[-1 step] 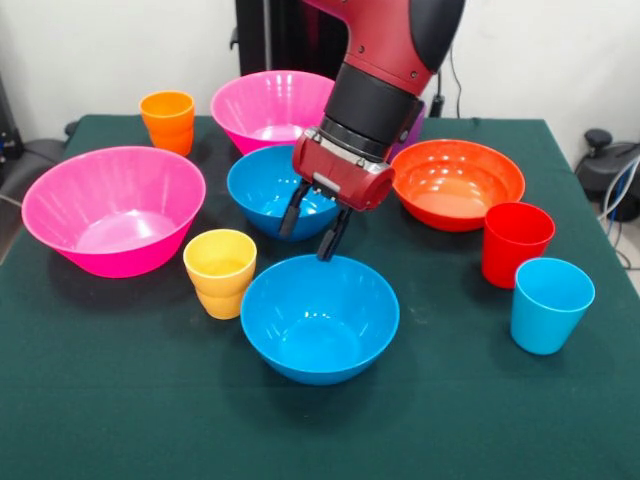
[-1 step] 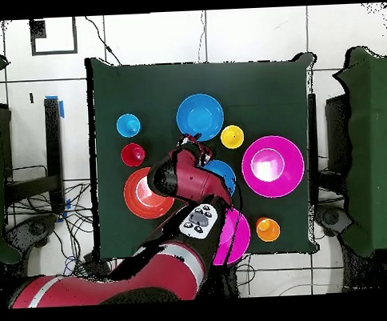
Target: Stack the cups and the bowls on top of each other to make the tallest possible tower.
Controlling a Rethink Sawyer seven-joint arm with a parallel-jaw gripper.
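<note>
My gripper [image 1: 308, 238] hangs open and empty just above the table, its fingers over the near rim of the far blue bowl [image 1: 262, 190] and close behind the near blue bowl [image 1: 320, 318]. A yellow cup [image 1: 220, 272] stands left of the near bowl. To the right are a red cup [image 1: 515, 243] and a light blue cup [image 1: 551, 304]. All cups and bowls stand singly, nothing stacked. In the overhead view the gripper [image 2: 192, 144] sits between the blue bowl [image 2: 200, 117] and the arm-covered blue bowl [image 2: 225, 173].
A large pink bowl [image 1: 113, 210] sits at the left, and another pink bowl [image 1: 265, 105] with an orange cup [image 1: 168, 120] stands at the back. The orange-red bowl [image 1: 458, 182] is right of the arm. A purple sliver [image 1: 413, 128] peeks from behind the arm.
</note>
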